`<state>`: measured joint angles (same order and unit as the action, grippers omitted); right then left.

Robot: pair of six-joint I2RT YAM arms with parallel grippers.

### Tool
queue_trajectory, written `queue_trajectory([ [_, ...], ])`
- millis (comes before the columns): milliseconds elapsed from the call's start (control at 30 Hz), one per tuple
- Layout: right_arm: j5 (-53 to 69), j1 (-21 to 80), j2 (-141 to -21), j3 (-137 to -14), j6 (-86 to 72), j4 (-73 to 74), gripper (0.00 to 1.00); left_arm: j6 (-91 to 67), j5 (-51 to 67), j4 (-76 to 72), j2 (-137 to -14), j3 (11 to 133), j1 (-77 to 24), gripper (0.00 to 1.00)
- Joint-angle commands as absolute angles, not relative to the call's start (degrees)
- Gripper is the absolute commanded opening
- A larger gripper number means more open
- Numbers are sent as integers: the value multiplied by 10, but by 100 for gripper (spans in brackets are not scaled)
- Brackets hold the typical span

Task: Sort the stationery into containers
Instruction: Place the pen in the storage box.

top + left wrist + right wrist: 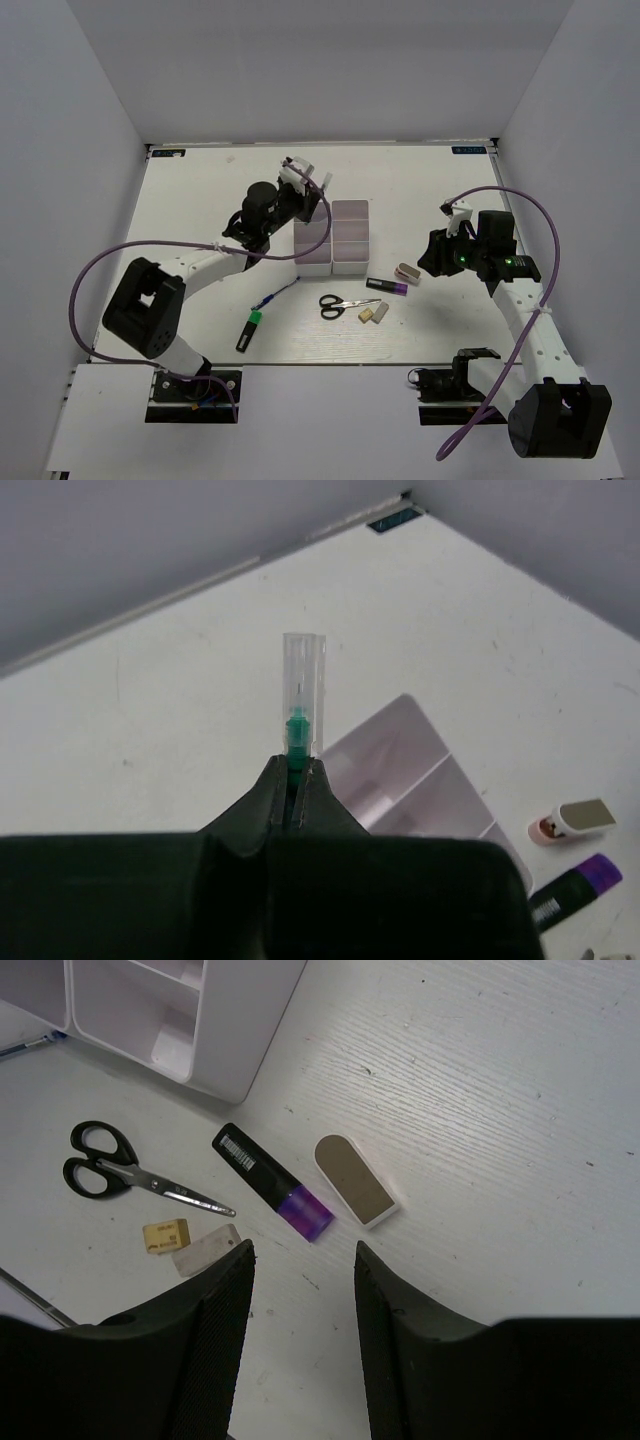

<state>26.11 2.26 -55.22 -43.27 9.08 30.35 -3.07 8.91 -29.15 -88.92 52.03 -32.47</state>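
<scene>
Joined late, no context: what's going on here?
The left hand is shut on a clear-capped, green-tipped pen beside the block of white translucent bins. The right hand hangs open near the purple-capped black marker and pinkish-white clip. Black-handled scissors, a tan eraser, a grey eraser and a green-capped black marker lie unsorted.

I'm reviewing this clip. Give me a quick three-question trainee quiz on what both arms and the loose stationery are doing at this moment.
1. True or false: the right gripper is shut on the purple marker.
2. What does the left gripper hold? A the green-capped black marker; B a clear-capped pen; C nothing.
3. How many erasers lie beside the scissors?
Key: 1 false, it is open to the right of the marker; 2 B; 3 two, one tan and one grey.
</scene>
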Motion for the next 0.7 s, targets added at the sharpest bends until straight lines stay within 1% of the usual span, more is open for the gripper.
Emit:
queue_trajectory([
  [0, 274, 21, -555, -442, 93, 307, 48, -8, 112, -337, -889, 565, -330, 0],
  [333, 275, 22, -562, -443, 95, 307, 48, 36, 92, -343, -945, 579, -330, 0],
  [500, 275, 21, -562, -442, 94, 306, 48, 50, 60, -394, -980, 568, -329, 0],
  [667, 276, 21, -567, -441, 96, 306, 48, 45, 57, -397, -994, 571, -328, 0],
])
